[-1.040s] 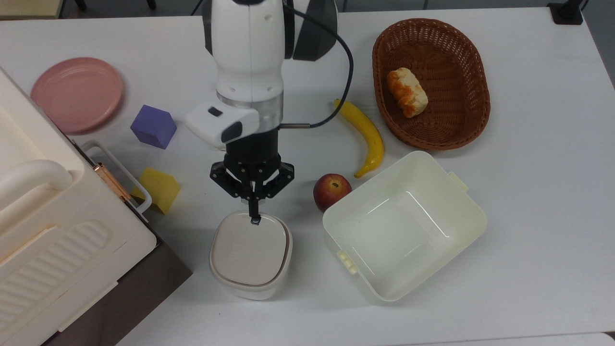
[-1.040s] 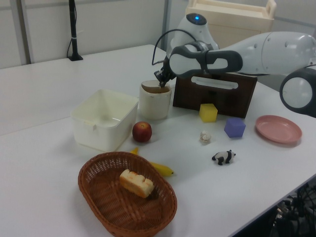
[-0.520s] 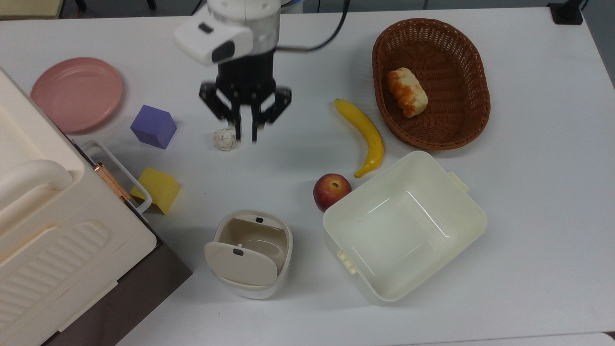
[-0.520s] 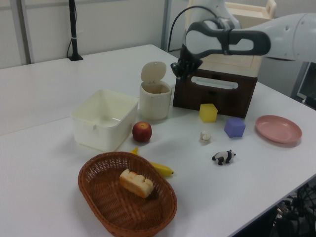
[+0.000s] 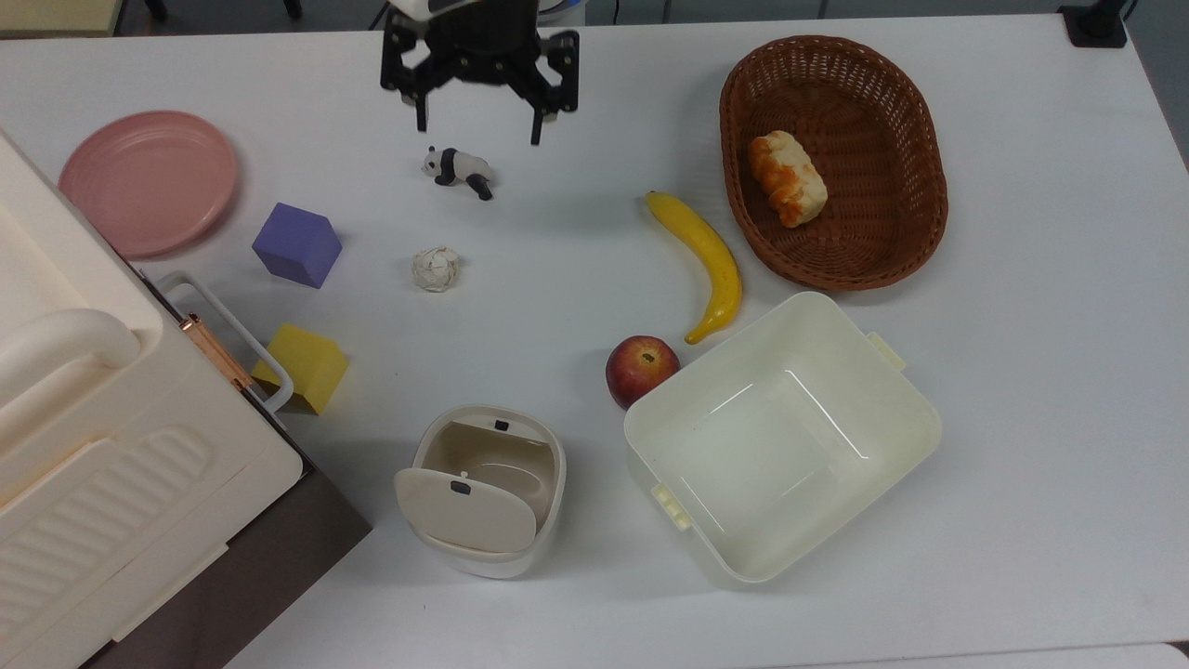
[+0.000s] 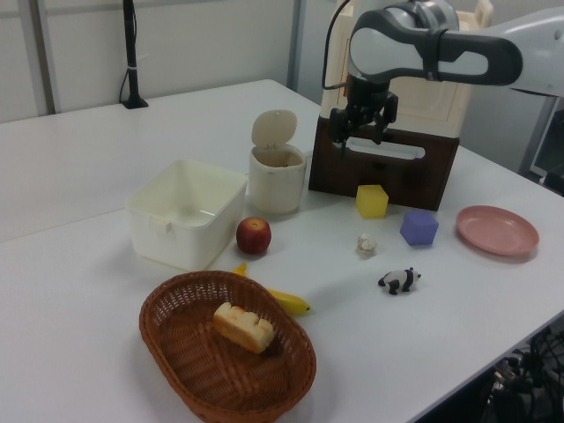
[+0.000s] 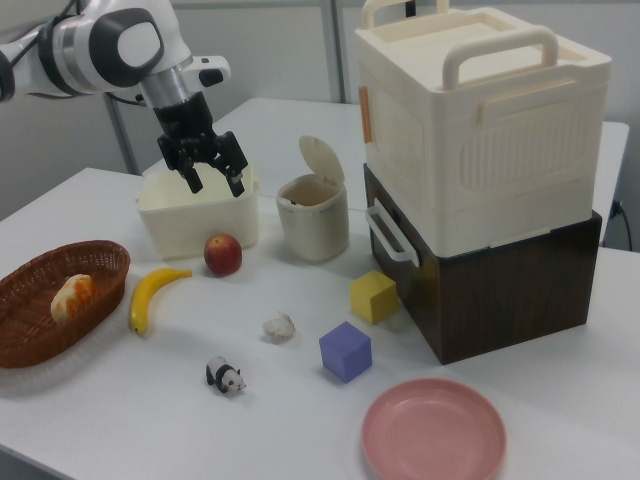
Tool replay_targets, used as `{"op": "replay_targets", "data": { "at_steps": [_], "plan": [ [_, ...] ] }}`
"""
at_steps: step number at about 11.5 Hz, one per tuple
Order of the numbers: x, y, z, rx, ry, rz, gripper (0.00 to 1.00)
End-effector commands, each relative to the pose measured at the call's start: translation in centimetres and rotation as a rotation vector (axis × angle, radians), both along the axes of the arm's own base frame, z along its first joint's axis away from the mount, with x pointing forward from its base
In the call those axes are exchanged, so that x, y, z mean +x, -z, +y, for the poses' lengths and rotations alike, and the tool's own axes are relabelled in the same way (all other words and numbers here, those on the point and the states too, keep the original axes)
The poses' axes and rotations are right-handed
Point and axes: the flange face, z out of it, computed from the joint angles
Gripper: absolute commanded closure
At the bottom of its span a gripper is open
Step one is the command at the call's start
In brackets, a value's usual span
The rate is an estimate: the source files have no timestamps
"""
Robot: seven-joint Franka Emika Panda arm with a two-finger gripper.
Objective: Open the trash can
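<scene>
trash can [image 5: 485, 492] sat at table's 6 o'clock in top view, lid [image 5: 464, 509] tipped up on hinge, task judged done | gripper [image 5: 479, 107] at 12 o'clock above toy panda [image 5: 457, 170], jaws spread, empty, clear of bin

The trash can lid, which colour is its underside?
Beige, with a small dark latch; the lid of the trash can stands open, clearest in the top view.

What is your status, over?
End effector open, empty, high above table. Small cream-white plastic trash can open, beige lid upright. Nothing in the way.
</scene>
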Motion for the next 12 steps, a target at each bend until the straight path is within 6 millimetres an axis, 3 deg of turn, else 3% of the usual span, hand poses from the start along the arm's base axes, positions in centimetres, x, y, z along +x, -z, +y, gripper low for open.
{"op": "replay_targets", "data": {
  "at_steps": [1, 3, 12],
  "plan": [
    [-2.1, -1.3, -1.8, 0.087, 0.053, 0.023, 0.0],
    [-2.4, -2.5, -3.3, 0.106, 0.087, 0.019, 0.0],
    [-2.6, -3.3, -4.9, 0.135, 0.12, 0.018, 0.0]
  ]
}}
